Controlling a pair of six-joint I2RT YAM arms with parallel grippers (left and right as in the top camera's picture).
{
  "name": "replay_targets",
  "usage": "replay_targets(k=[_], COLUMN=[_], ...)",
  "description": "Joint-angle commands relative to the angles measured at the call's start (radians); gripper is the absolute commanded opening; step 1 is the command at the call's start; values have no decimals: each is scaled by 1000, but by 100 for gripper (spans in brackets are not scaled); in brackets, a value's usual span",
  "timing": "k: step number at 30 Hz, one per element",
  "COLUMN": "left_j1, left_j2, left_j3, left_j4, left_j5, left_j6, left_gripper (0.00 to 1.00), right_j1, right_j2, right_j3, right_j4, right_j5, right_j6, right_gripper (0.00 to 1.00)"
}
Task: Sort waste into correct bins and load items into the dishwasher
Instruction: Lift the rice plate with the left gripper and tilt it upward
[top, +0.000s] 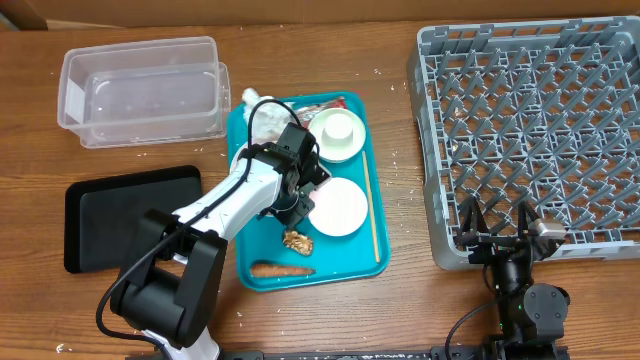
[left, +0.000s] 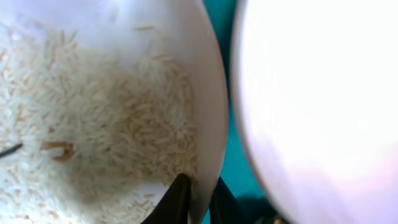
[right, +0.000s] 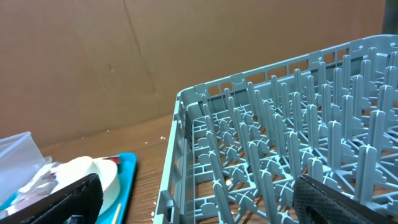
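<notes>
From above, the left gripper (top: 299, 207) sits low over the teal tray (top: 345, 258), at the right rim of the rice dish; the arm hides the contact. The carrot (top: 280, 269) lies lengthways along the tray's near edge, with the lump (top: 297, 241) just behind it. The right gripper (top: 497, 225) stands wide at the rack's (top: 530, 120) near-left corner.

Left wrist: the fingers (left: 179, 200) pinch the dish's rim, nearly closed. Rice (left: 112, 124) lies inside, and all to its right is a white blur.

Right wrist: the rack pegs are sharp, and the tray corner is cut off.

Soft even light overhead; left wrist close-up: rice dish (left: 93, 124) blurred, glare right.
</notes>
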Motion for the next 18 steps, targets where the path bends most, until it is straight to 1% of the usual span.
replay_targets(k=[1, 8, 18], left_j1=[10, 10, 8], left_j2=[3, 3, 3], left_j3=[-8, 12, 117], left_j4=[-14, -27, -117], left_j5=[-7, -7, -8], left_j6=[-44, -52, -69], left_gripper=[6, 4, 4], right_j1=[4, 4, 4], right_j2=[-10, -10, -10], right_j3=[-10, -10, -10], right_j4=[3, 3, 3], right_j5=[13, 13, 13], right_j6=[-3, -3, -3], right_gripper=[100, 100, 100])
